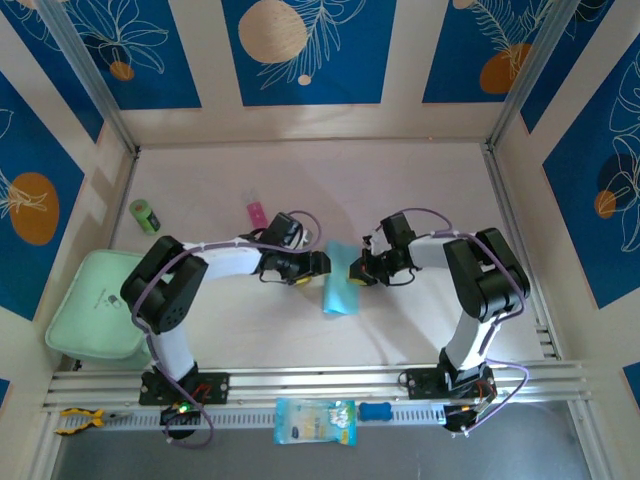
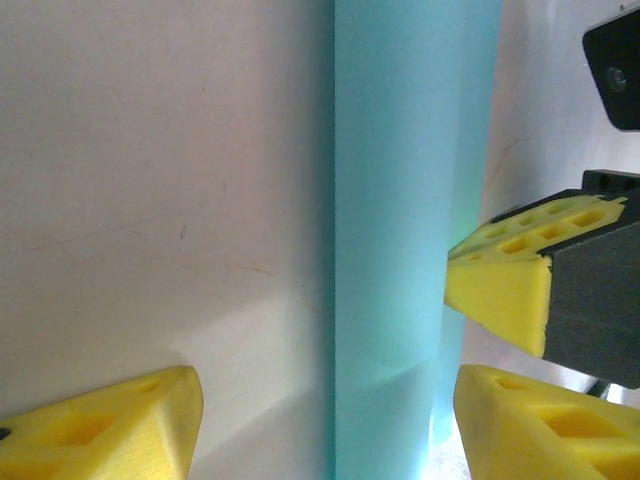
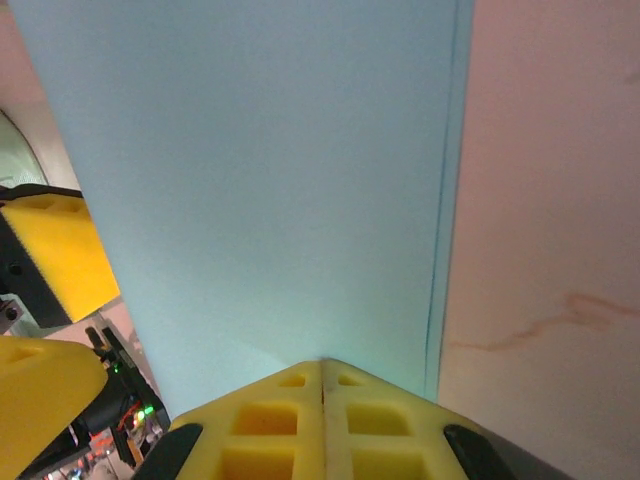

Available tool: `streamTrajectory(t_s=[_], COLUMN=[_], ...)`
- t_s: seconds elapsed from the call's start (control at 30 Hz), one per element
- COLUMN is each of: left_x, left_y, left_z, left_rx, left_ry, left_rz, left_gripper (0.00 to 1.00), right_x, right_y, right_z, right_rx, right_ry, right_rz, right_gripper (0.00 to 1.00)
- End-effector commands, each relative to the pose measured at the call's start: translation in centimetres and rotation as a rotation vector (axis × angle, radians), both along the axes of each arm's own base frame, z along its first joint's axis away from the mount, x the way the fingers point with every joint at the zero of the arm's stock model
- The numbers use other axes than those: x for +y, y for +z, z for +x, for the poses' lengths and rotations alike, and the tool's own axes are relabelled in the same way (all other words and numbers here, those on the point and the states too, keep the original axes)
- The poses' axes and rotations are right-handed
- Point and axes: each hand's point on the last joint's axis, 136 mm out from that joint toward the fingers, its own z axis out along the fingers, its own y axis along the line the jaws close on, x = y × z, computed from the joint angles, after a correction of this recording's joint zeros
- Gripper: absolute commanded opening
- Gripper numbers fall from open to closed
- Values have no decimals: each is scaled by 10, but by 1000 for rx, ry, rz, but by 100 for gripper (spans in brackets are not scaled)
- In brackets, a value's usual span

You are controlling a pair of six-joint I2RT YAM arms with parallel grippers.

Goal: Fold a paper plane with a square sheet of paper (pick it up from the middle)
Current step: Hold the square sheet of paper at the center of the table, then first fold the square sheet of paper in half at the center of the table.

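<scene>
The folded blue paper [image 1: 340, 292] lies in the middle of the surface [image 1: 300, 180]. At its 10 o'clock the left gripper [image 1: 318, 265] holds its jaws open astride the strip. At 2 o'clock the right gripper [image 1: 357, 270] has its jaws closed, tips over the paper.

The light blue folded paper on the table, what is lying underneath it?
The thin light blue folded paper lies on the pale tabletop; anything tucked beneath its layers is covered.
</scene>
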Motion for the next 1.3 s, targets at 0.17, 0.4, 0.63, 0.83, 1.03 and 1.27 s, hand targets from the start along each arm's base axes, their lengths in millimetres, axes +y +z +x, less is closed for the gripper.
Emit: streamTrajectory(t_s=[0.17, 0.4, 0.63, 0.83, 1.03, 1.27], left_x=[-14, -24, -27, -18, -8, -4], left_y=[5, -1, -9, -26, -39, -40], left_z=[2, 0, -2, -8, -12, -11], left_rx=[25, 39, 59, 85, 98, 87], left_ry=[20, 0, -18, -44, -57, -75], left_rz=[-45, -20, 5, 117, 195, 231], left_gripper=[63, 55, 51, 47, 45, 45], right_x=[4, 6, 5, 9, 9, -33], right_y=[-7, -6, -7, 0, 33, 52], right_z=[-11, -10, -10, -8, 10, 22], right_rx=[41, 43, 47, 36, -43, -111], right_ry=[56, 62, 54, 51, 2, -146], right_rz=[5, 24, 16, 44, 91, -56], right_gripper=[0, 0, 1, 5, 11, 14])
